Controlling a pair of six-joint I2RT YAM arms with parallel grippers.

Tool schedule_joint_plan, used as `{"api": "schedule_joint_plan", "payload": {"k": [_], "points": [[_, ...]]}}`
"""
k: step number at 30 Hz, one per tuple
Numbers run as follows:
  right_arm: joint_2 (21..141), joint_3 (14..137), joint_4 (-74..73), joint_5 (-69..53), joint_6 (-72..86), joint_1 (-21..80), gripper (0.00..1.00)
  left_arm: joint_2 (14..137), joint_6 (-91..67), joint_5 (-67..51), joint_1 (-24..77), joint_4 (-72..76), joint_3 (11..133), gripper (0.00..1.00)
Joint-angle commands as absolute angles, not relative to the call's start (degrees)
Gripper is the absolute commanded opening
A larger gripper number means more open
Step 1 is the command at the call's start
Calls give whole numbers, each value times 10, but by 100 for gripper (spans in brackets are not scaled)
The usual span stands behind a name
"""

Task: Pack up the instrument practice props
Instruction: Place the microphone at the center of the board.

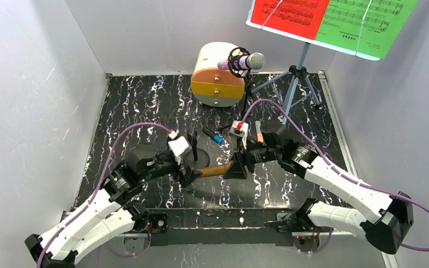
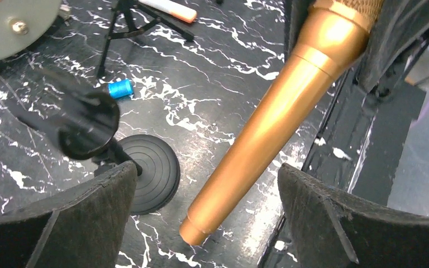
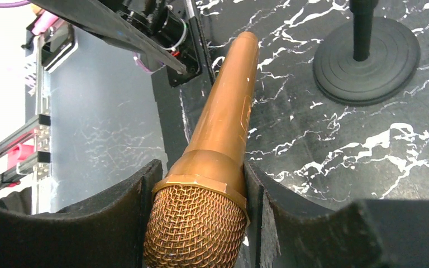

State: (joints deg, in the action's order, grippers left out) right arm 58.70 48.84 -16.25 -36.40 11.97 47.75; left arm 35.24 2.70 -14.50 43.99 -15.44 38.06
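Observation:
My right gripper (image 1: 239, 167) is shut on the head end of the gold microphone (image 1: 217, 170), which is held level above the table; its mesh head sits between the pads (image 3: 196, 223). My left gripper (image 1: 189, 176) is open, its fingers (image 2: 84, 218) on either side of the microphone's tail end (image 2: 268, 123) without touching it. A black round-base mic stand (image 2: 148, 173) stands by the left gripper. The silver-headed purple microphone (image 1: 244, 61) rests on a black tripod (image 1: 247, 92) at the back. The pale-blue tripod (image 1: 296, 78) holds the red sheet (image 1: 290, 14) and the green sheet (image 1: 366, 22).
The round cream-and-orange drawer cabinet (image 1: 217, 78) stands at the back centre. A small blue-tipped black part (image 1: 215, 137) and an orange-and-white marker (image 1: 258, 134) lie on the black marbled tabletop (image 1: 139, 106). Grey walls close in on both sides.

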Motion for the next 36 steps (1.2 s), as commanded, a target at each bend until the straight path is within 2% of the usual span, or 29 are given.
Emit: {"api": "schedule_joint_plan", "payload": {"k": [1,5,14,22,24,28,30,33,36], "points": [[589,529,-116,-414,132,477,1,375,124,-232,440,-178,418,93],[597,530,-82,-448,146,477,1,386,142,-254,440,-177,431,88],[617,529,-21,-490,172,477,1,428,134,-324,440,-178,455,72],[622,526,7,-506,181,477,1,444,126,-382,440,-185,458,50],[625,526,14,-510,183,477,1,443,126,-387,440,-187,462,43],[630,522,19,-515,185,477,1,444,122,-381,440,-197,472,10],[629,518,21,-512,184,477,1,440,121,-373,440,-204,477,0],[622,515,14,-498,179,477,26,425,130,-344,440,-227,491,0],[609,520,-12,-475,164,477,62,402,134,-282,440,-246,510,0]]}}
